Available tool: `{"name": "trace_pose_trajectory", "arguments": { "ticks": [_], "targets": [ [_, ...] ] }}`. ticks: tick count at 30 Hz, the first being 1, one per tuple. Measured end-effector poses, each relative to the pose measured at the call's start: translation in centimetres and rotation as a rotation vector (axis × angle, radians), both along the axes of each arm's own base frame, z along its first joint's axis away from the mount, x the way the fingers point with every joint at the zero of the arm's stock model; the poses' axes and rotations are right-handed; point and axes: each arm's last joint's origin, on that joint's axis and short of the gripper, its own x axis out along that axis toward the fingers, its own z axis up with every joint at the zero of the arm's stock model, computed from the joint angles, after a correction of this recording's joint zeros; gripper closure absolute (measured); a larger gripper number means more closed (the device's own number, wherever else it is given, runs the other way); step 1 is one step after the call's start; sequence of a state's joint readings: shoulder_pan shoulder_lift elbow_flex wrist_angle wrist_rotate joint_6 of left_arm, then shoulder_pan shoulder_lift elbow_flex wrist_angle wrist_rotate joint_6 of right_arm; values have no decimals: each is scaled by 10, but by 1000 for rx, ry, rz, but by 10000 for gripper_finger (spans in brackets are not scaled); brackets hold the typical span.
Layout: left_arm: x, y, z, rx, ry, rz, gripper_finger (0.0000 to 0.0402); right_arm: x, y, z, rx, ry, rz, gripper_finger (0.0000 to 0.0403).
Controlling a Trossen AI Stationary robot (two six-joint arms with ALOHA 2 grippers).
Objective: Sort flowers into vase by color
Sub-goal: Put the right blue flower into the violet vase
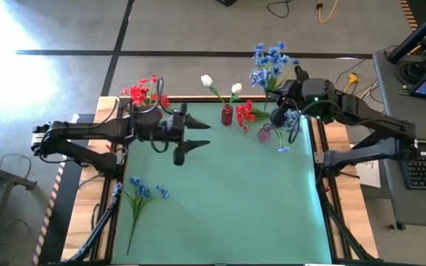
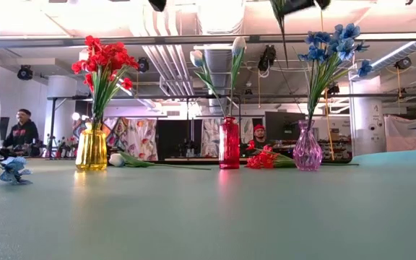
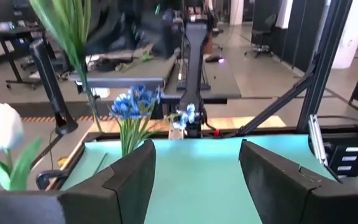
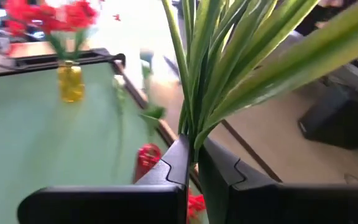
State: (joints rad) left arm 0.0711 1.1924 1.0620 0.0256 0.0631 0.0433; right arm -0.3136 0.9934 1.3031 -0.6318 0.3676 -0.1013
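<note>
Gripping a bundle of green stems and long leaves (image 4: pixel 229 68), the right gripper (image 4: pixel 194 163) has its fingers pinched nearly together on them. High view puts this gripper (image 1: pixel 281 112) at the table's far right, above the pink vase (image 1: pixel 264 134); whether the stems' ends reach into the vase cannot be told. Blue blooms (image 1: pixel 268 63) stand beyond it. In the low view the pink vase (image 2: pixel 308 150) holds a blue spray (image 2: pixel 332 42).

Left gripper (image 1: pixel 192 137): fingers spread apart, nothing between them, hovering over the far-left part of the green mat (image 1: pixel 228 199). Its wrist view shows both fingers (image 3: pixel 132 180) parted, with bare mat between.

Outward along the far edge: yellow vase (image 2: pixel 92 149) with red flowers (image 2: pixel 103 56); red vase (image 2: pixel 228 143) with white tulip buds (image 2: pixel 197 58). A red flower (image 2: pixel 264 157) lies on the mat between the red and pink vases. A white bud (image 2: pixel 117 159) lies just beside the yellow vase. Blue flowers (image 1: pixel 145 191) lie on the mat near its left edge, well apart from all vases.

Two people (image 2: pixel 22 133) are seated in the room behind.
</note>
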Motion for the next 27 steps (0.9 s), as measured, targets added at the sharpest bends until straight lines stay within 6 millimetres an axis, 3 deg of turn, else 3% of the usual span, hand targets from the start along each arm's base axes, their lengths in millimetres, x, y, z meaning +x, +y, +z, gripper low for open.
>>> {"name": "trace_pose_trajectory", "arguments": {
  "ticks": [12,17,27],
  "targets": [
    [-40,-4,4,-26,-68,-1,182,-21,-52,-67,101,-56,-65,386],
    [-51,-4,10,-27,-102,-2,182,-26,-65,-75,216,-74,5,386],
    [-59,-5,11,-28,-99,-1,182,-27,-63,-79,271,17,78,386]
  ]
}}
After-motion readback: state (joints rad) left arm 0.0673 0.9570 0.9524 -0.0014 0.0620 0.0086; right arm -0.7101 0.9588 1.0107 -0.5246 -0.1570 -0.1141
